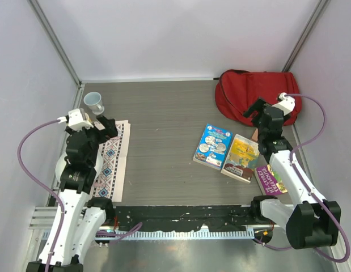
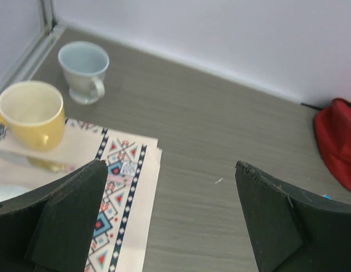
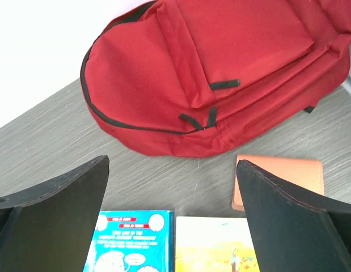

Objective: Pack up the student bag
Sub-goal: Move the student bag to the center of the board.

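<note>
Grey tabletop, packing unstarted: we find the student bag (image 3: 220, 73), apparently zipped, just beyond the spread, empty fingers of the right gripper (image 3: 172, 170), books (image 3: 135, 241) between them; the left gripper (image 2: 169, 167) gapes too, presumably ready.

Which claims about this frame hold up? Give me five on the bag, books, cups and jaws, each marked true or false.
1. The student bag lies at the far right corner of the table. True.
2. The right gripper is shut on a book. False: its jaws stand open and empty, near the bag.
3. The pale blue cup stands on the patterned cloth. False: it stands on bare table beyond the cloth.
4. The left gripper has its jaws open. True.
5. The books are inside the bag. False: the blue book, yellow book and purple book lie on the table.
</note>
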{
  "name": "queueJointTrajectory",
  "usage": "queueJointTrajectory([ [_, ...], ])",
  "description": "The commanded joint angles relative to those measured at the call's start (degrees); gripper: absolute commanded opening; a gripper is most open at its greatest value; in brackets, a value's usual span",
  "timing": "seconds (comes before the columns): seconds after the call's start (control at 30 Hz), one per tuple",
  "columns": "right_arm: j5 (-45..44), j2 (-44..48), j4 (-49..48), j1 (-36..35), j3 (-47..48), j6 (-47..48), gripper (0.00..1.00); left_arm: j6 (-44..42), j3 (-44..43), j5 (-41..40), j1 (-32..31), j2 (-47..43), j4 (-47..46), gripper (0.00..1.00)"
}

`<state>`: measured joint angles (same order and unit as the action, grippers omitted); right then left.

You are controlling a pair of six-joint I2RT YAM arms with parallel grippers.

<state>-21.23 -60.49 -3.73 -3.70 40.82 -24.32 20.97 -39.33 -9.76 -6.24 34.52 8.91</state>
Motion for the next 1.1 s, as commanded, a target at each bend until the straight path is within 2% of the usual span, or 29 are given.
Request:
queueJointTrajectory([
  [0.0, 3.30, 0.38, 9.33, 0.01, 6.72, -4.16, 1.00, 5.04, -4.52, -4.91, 0.18, 3.53, 13.31, 1.00],
  [0.1, 4.62, -2.52, 13.81, -0.07, 10.15, -4.33, 1.00, -0.21, -7.51, 1.38, 0.18, 5.20, 18.78, 1.00],
  [0.17, 6.20, -3.14, 14.62, 0.10, 11.12, -4.86, 1.00, -0.23, -8.65, 6.65, 0.18, 5.29, 20.88, 1.00],
  [0.23, 7.43, -2.79, 14.45, 0.01, 11.21, -5.65, 1.00, 0.30, -9.44, 8.00, 0.18, 5.20, 22.03, 1.00],
  [0.27, 7.96, -2.53, 14.36, 0.10, 11.04, -6.18, 1.00, 0.21, -10.06, 8.18, 0.18, 4.94, 24.38, 1.00],
  [0.33, 7.79, -2.53, 14.80, 0.28, 11.04, -6.97, 1.00, 3.62, -11.11, 3.54, 0.18, 4.42, 27.20, 1.00],
  [0.4, 7.79, -3.58, 17.25, 1.42, 12.09, -9.16, 1.00, 3.38, -11.64, -0.87, 0.26, 3.54, 31.43, 1.00],
  [0.57, 12.17, -7.79, 20.86, 8.51, 16.04, -13.20, 0.99, 3.20, -7.78, 0.79, 0.18, -2.26, 29.42, 1.00],
  [0.67, 17.44, -11.22, 21.04, 12.92, 17.62, -16.89, 0.90, 3.20, -6.11, 3.08, 0.26, -4.72, 28.45, 1.00],
  [0.77, 15.97, -15.17, 20.87, 16.35, 17.89, -19.10, 0.90, 3.55, -5.32, 4.57, 0.18, -5.69, 27.31, 1.00],
  [0.8, 14.74, -17.36, 20.78, 17.93, 17.98, -19.28, 0.90, 3.38, -5.23, 5.01, 0.18, -5.61, 27.13, 1.00],
  [0.93, 19.20, -23.95, 17.53, 24.25, 18.24, -19.98, 0.90, 3.11, -5.49, 7.46, 0.26, -4.38, 26.87, 1.00],
  [1.07, 22.36, -30.38, 13.23, 25.50, 19.47, -19.63, 0.90, 3.37, -5.40, 12.81, 0.18, -2.36, 25.46, 0.99],
])
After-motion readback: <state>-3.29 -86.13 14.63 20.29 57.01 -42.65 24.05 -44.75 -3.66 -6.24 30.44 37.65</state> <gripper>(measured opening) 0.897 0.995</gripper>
